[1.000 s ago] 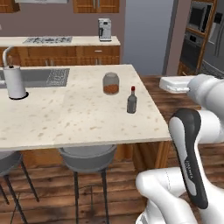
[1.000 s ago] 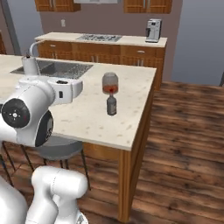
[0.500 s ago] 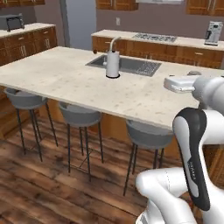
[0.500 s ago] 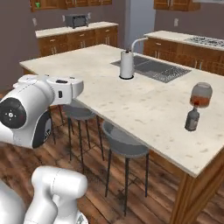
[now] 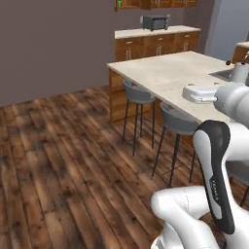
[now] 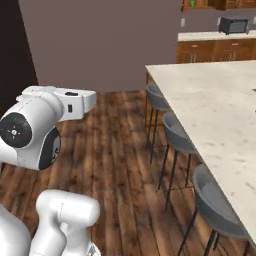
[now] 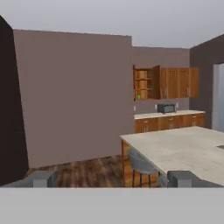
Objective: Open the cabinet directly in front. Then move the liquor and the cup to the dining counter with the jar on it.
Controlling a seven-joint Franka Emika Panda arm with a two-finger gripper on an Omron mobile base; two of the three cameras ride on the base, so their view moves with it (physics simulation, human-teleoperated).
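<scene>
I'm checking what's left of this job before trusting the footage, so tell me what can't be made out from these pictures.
- Cup: in the hand view, a tiny green speck inside the open cabinet; too small to tell its shape.
- Liquor and jar: the dining counter is cut off by the right edge in both base views, so its far end is unseen.
- Cabinet: cropped by the top edge in both base views.
- Faucet: cut off at the left base view's right edge.
</scene>
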